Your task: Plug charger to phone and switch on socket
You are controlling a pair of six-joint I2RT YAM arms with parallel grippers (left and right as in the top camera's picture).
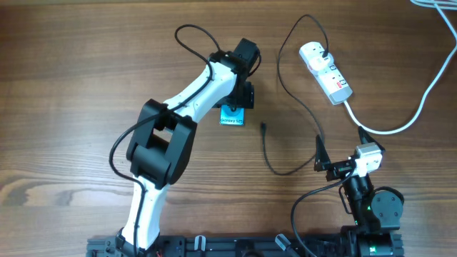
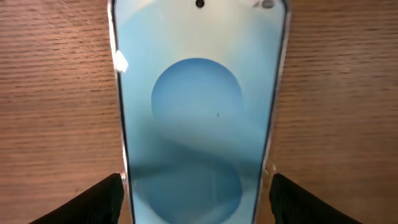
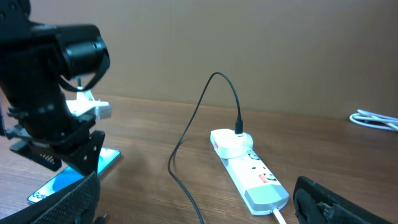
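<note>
The phone [image 1: 232,116] lies flat on the wooden table, its cyan screen facing up; most of it sits under my left gripper [image 1: 236,106]. In the left wrist view the phone [image 2: 199,112] fills the middle. My left gripper [image 2: 196,186] stands across it, a black fingertip just off each long edge. The charger [image 1: 303,107], a thin black cable, runs from its plug in the socket [image 1: 327,71] in a loop to its connector tip [image 1: 263,128], which lies loose right of the phone. My right gripper [image 1: 341,146] is wide open and holds nothing, near the socket [image 3: 252,177] and the cable [image 3: 186,134].
The socket's thick white cord [image 1: 421,107] curves off to the table's right edge and far corner. The left arm [image 1: 161,143] stretches diagonally over the table's left half. The right arm's base [image 1: 371,207] sits at the front right.
</note>
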